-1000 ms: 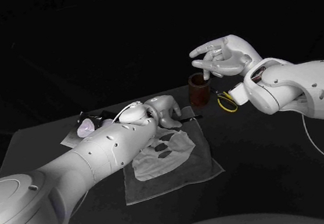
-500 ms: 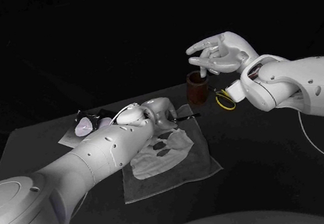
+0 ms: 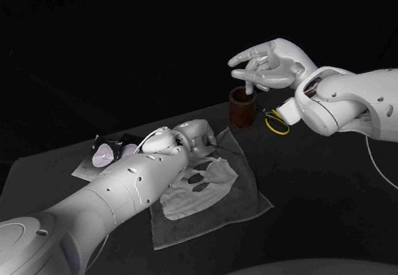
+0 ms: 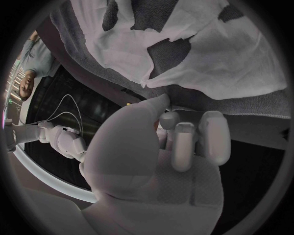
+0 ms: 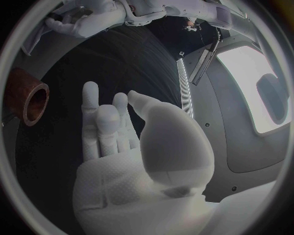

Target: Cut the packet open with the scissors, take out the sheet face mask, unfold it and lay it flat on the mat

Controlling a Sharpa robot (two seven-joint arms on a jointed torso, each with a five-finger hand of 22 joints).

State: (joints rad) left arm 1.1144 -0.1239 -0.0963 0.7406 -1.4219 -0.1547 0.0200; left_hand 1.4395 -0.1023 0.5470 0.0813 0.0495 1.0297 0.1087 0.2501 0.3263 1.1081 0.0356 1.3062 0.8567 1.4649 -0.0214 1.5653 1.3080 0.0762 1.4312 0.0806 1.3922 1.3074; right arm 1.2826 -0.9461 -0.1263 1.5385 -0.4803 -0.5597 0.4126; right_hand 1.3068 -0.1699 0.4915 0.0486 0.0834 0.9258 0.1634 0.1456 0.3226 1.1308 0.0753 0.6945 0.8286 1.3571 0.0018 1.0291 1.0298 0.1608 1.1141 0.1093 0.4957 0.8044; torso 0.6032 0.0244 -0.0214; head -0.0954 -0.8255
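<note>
I take the mat (image 3: 242,206) as my landmark. The sheet face mask (image 3: 201,180) lies opened out on it, long axis running along the mat's length, away from the robot. My left robot hand (image 3: 187,138) sits at the mat's far end, just beyond the mask's far edge. Its fingers are curled against the thumb, with nothing I can make out between them. The mask therefore lies back toward the robot from that hand. My right robot hand (image 3: 268,67) is well off the mat's right side, raised over a brown cup (image 3: 244,109), fingers loosely spread and holding nothing. The left hand is much the nearer, so I judge any last smoothing of the far edge falls to it, stroking along the long axis.
</note>
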